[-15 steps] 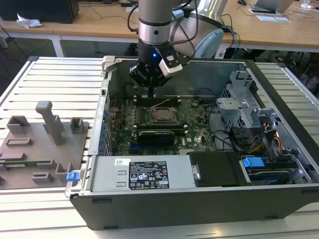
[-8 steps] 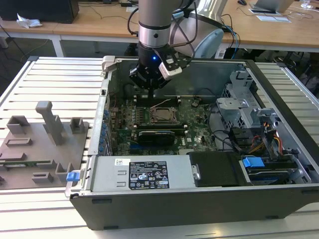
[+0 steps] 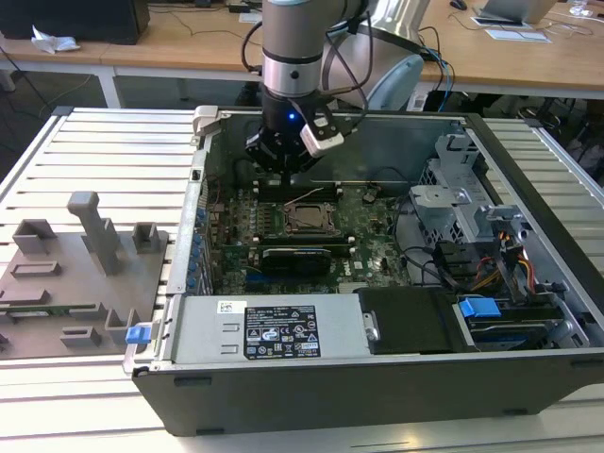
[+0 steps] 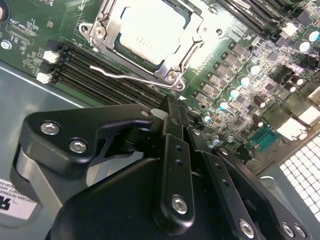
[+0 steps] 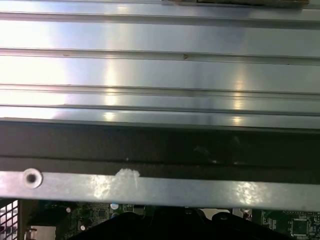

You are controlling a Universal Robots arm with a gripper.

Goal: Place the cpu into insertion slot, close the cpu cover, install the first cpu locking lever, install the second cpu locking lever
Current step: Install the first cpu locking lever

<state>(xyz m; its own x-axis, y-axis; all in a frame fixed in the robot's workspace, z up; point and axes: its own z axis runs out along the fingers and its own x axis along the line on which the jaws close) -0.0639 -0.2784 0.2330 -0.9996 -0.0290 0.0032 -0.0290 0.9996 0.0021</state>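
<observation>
In the exterior view, the black claw (image 3: pixel 283 166) on the silver-and-grey robot arm (image 3: pixel 293 47) hangs inside the open dark-grey metal computer case (image 3: pixel 377 387). It is at the upper middle of the frame, close over the green motherboard (image 3: pixel 377 255). The case lies on a ribbed aluminium counter (image 3: pixel 104 160). The small square silver-grey cpu (image 3: pixel 309 218) sits at the frame's centre, just below the claw and apart from it. A grey plastic fixture plate (image 3: pixel 66 283) lies on the counter at the left.

In the second wrist view, the cpu lies flat in the square metal-rimmed insertion slot (image 4: pixel 173 76) at the upper middle. The thin silvery windowed cpu cover (image 4: pixel 192 35) is folded down around it, so the first two steps look done. A thin bent steel-wire locking lever (image 4: pixel 125 76) runs along the slot's lower edge, beside the long black memory slots (image 4: pixel 75 57). I cannot tell whether it is hooked under its catch, and I cannot make out the other lever, so the lever work looks like what is left. The claw's black fingers (image 4: pixel 175 150) are drawn together with nothing between them. Their tips are near the lever's right-hand end, and contact is not clear.

In the first wrist view, the ribbed counter spans the upper part. A black band and a silver metal rail (image 5: pixel 175 190) of the case cross the lower part, with slivers of green motherboard along the bottom edge.
</observation>
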